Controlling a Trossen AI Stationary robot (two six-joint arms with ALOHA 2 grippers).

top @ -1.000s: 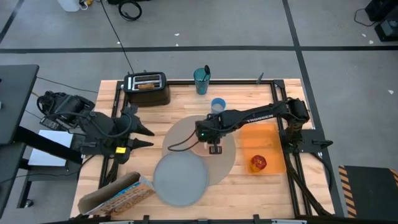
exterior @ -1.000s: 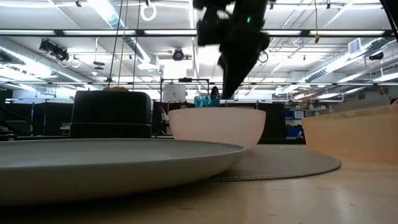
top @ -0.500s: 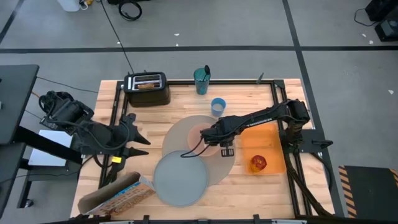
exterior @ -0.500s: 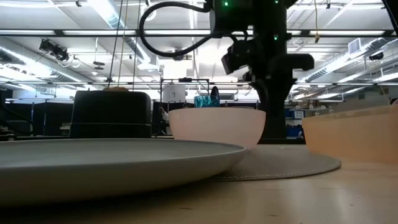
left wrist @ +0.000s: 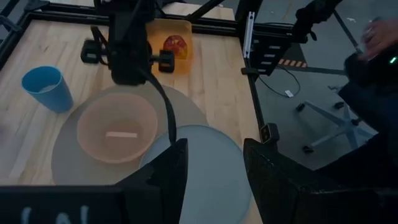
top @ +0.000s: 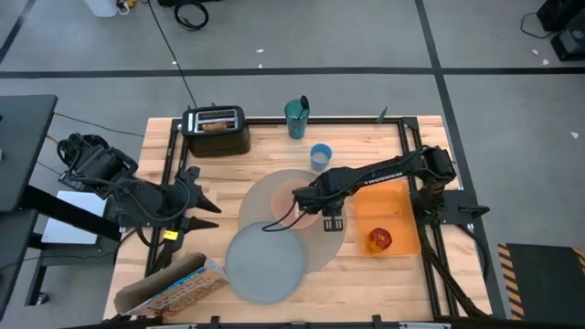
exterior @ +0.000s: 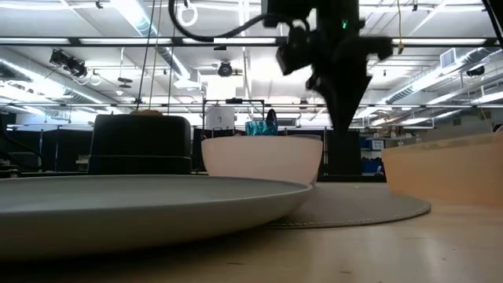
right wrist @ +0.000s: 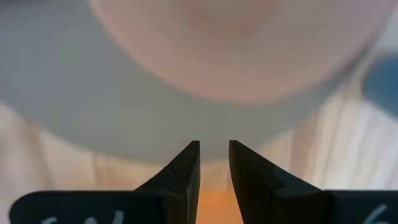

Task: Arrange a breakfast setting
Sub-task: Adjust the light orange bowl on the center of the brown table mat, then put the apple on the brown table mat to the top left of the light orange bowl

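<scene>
Breakfast pieces lie spread over a pale wooden slat table [top: 366, 274]. A large round grey-beige placemat [top: 260, 194], flat with a finely woven look, sits at the middle. On it rests a translucent pink bowl [left wrist: 117, 128], smooth and shallow-walled, with a small pale strip lying in its bottom that cannot be identified. A grey round plate [top: 265, 263], matte and low-rimmed, overlaps the placemat's near edge.

Beyond the placemat stands a small light-blue cup [top: 321, 154], a tapered tumbler, upright. A red apple [top: 380, 239], glossy with a yellowish patch, lies in an orange rectangular bin [top: 388, 203] just beside the placemat. At the table's far edge a boxy black toaster [top: 216, 129] holds a toast slice [top: 216, 125] in its slot, near a teal cup [top: 296, 118]. A printed cardboard box [top: 169, 284] lies on its side at the near corner.

The right gripper [right wrist: 213, 163] hangs just above the placemat at the bowl's rim, its dark wedge-shaped fingers set to a narrow gap with nothing between them. The left gripper [left wrist: 212, 165] waits off to the table's side, fingers moderately apart and empty.
</scene>
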